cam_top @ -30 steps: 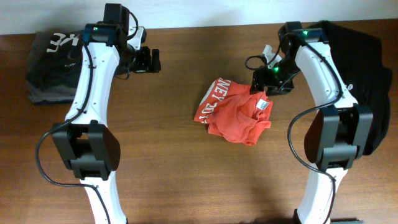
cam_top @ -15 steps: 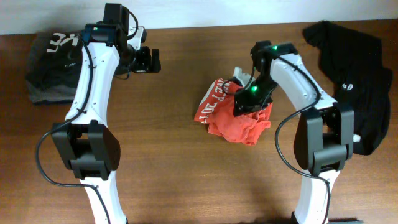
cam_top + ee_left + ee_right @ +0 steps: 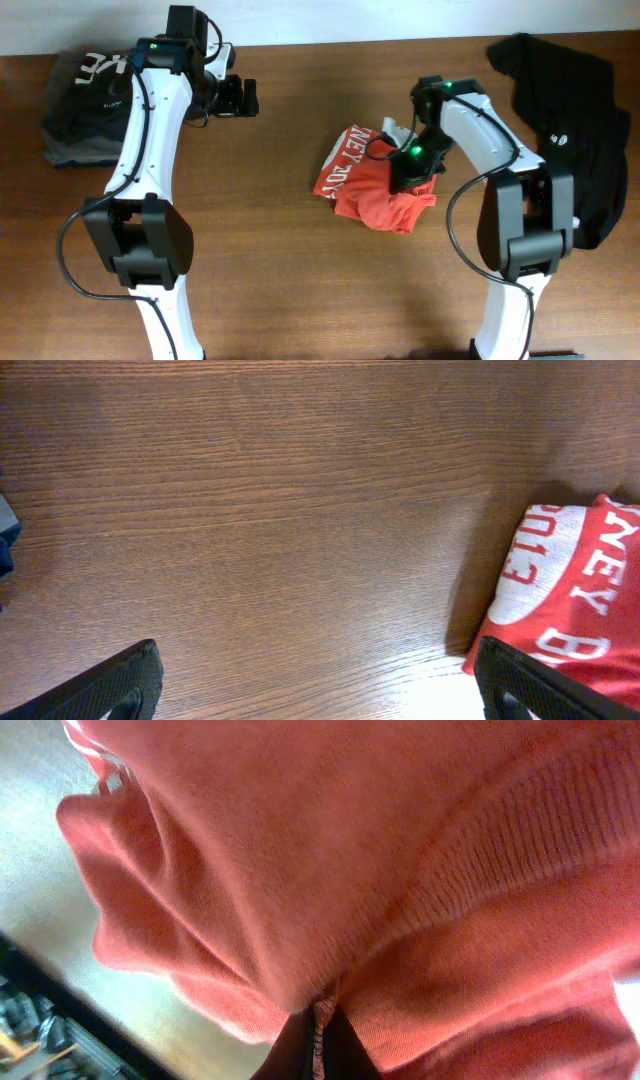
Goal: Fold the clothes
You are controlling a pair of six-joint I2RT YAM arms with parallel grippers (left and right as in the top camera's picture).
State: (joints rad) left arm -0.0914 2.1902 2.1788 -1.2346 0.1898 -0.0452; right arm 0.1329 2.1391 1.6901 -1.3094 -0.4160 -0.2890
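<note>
A crumpled red shirt (image 3: pixel 362 188) with white lettering lies in the middle of the wooden table. My right gripper (image 3: pixel 408 178) is down on the shirt's right part, shut on a fold of the red cloth. In the right wrist view the red shirt (image 3: pixel 350 850) fills the frame, and a ridge of its fabric is pinched in my right gripper (image 3: pixel 318 1042). My left gripper (image 3: pixel 243 97) hangs open over bare wood at the back left, apart from the shirt. The left wrist view has the left gripper (image 3: pixel 320 682) with wide-spread fingers (image 3: pixel 128 678) and the red shirt (image 3: pixel 572 600) at its right edge.
A black garment (image 3: pixel 575 120) lies spread at the back right corner. A folded dark garment (image 3: pixel 85 95) with white print sits at the back left. A small white part of my right gripper sticks out at the shirt's far edge.
My right gripper has come from the back right down onto the red shirt and shut on its cloth. The left arm has not moved.
</note>
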